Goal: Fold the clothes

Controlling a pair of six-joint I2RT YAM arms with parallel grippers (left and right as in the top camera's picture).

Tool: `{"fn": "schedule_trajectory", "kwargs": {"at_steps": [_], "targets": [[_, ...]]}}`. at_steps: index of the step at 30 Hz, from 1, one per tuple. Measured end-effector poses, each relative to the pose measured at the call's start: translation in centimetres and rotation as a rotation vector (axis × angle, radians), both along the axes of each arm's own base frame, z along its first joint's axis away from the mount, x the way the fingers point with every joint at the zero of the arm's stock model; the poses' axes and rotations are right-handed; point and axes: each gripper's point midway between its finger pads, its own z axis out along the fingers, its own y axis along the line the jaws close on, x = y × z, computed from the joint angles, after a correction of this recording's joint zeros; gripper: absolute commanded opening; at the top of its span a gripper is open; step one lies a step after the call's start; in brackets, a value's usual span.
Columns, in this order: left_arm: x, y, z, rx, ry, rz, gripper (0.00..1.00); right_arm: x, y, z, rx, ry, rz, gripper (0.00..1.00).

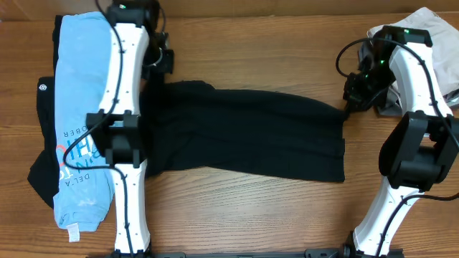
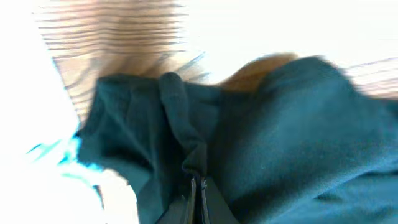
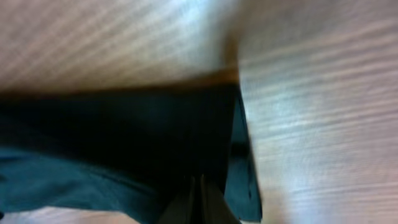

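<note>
black t-shirt (image 1: pixel 244 132): soft matte knit, a long creased band lying between my two grippers on the grained wood table (image 1: pixel 237 215). left gripper (image 2: pixel 198 184): jaws pressed together, pinching a bunched fold. right gripper (image 3: pixel 198 183): jaws pressed together on the shirt's flat edge. light blue printed tee (image 1: pixel 79 107): lies lengthwise just outboard of my left gripper.

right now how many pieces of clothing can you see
4: black T-shirt mid-table, light blue tee at left, dark garment beneath it, pale garment far right. More may hide under the pile.
</note>
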Motion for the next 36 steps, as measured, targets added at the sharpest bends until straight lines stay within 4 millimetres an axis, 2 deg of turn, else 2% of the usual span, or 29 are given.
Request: {"fn": "schedule_trajectory", "kwargs": {"at_steps": [3, 5, 11, 14, 16, 17, 18, 19, 21, 24, 31, 34, 36], "targets": [[-0.8, 0.2, 1.9, -0.001, -0.021, -0.005, 0.04, -0.9, 0.1, -0.6, 0.006, 0.034, 0.000, 0.04], [-1.5, 0.3, 1.9, 0.004, -0.003, -0.015, 0.04, -1.4, 0.2, -1.0, 0.009, 0.053, 0.000, 0.04], [-4.5, 0.6, -1.6, 0.021, 0.162, -0.028, 0.04, -2.5, 0.3, -2.8, 0.013, 0.090, 0.002, 0.04], [-5.3, 0.7, -2.4, 0.024, 0.201, -0.044, 0.04, -3.3, 0.4, -3.9, 0.016, 0.111, 0.005, 0.04], [-5.6, 0.8, -2.8, 0.024, 0.217, -0.055, 0.07, -3.7, 0.5, -4.5, 0.017, 0.121, 0.003, 0.15], [-5.7, 0.8, -2.9, 0.025, 0.223, -0.061, 0.18, -3.7, 0.5, -4.6, 0.018, 0.124, 0.003, 0.35], [-5.8, 0.8, -3.0, 0.024, 0.228, -0.066, 0.35, -3.8, 0.5, -4.6, 0.017, 0.125, 0.000, 0.55], [-5.9, 0.8, -3.1, 0.026, 0.230, -0.081, 0.49, -3.7, 0.5, -4.6, 0.018, 0.120, 0.005, 0.66], [-5.9, 0.9, -3.1, 0.026, 0.232, -0.085, 0.68, -3.6, 0.4, -4.7, 0.013, 0.113, 0.010, 0.78], [-5.9, 0.9, -3.1, 0.026, 0.231, -0.103, 0.77, -3.2, 0.2, -4.8, 0.007, 0.095, 0.016, 0.84], [-5.7, 1.0, -3.2, 0.034, 0.223, -0.111, 0.75, -3.2, -0.1, -5.1, 0.020, 0.083, 0.023, 0.85], [-5.5, 1.1, -2.8, 0.034, 0.214, -0.110, 0.76, -4.1, 0.2, -5.8, 0.033, 0.102, 0.030, 0.85], [-4.6, 1.1, -1.9, 0.034, 0.167, -0.107, 0.78, -5.0, 0.5, -6.7, 0.042, 0.123, 0.033, 0.85]]}}
